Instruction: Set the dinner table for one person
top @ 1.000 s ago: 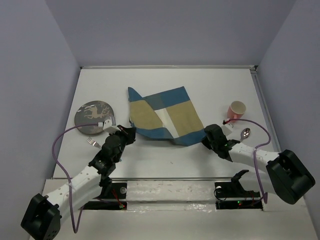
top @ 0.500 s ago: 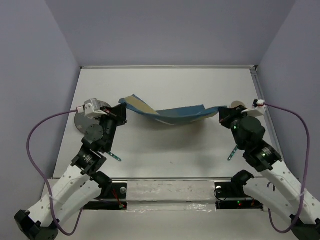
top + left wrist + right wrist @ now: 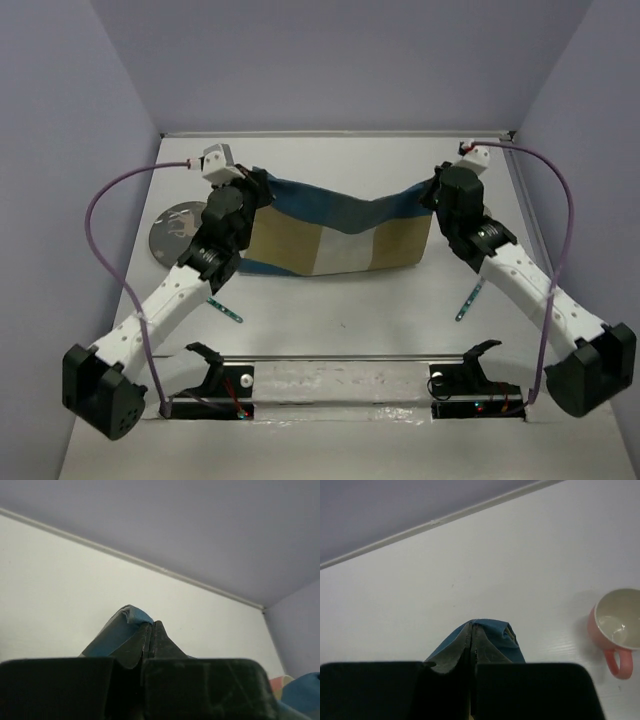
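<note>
No text, label, brand, number or sign can be read in any of the views. The only markings are a pale figure pattern on the dark round plate (image 3: pixel 172 232) and plain blocks of blue, tan and white on the checked placemat (image 3: pixel 338 236). Neither forms letters or digits.

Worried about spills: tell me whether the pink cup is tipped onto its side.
No, the pink cup stands upright, its open mouth facing up and its inside showing.
</note>
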`<state>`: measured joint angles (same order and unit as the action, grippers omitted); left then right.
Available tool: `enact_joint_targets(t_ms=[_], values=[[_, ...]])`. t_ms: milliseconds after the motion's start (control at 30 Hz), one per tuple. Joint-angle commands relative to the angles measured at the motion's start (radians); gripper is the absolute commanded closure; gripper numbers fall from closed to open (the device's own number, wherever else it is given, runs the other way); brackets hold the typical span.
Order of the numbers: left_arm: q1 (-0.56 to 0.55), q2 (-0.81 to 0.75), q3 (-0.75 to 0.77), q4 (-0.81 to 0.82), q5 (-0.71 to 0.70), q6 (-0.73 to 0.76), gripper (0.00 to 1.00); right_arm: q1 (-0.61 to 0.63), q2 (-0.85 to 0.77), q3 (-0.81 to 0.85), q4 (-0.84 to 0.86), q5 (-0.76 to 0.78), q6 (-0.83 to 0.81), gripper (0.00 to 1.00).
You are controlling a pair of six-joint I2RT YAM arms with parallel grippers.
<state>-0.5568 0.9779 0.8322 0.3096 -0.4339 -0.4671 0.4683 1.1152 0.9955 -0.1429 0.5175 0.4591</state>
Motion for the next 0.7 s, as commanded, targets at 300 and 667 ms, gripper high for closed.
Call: enact_joint_targets(t_ms=[300,667], values=[[0.330,0.317,0.519,-0.017,0.277,0.001,1.00,-0.215,0.334,0.627,0.097,-0.231,-0.195,1.00],[0.347,0.168,0.034,0.094,0.327,-0.134,1.00,-0.215,0.175,0.096,0.190,-0.319,-0.047,1.00]])
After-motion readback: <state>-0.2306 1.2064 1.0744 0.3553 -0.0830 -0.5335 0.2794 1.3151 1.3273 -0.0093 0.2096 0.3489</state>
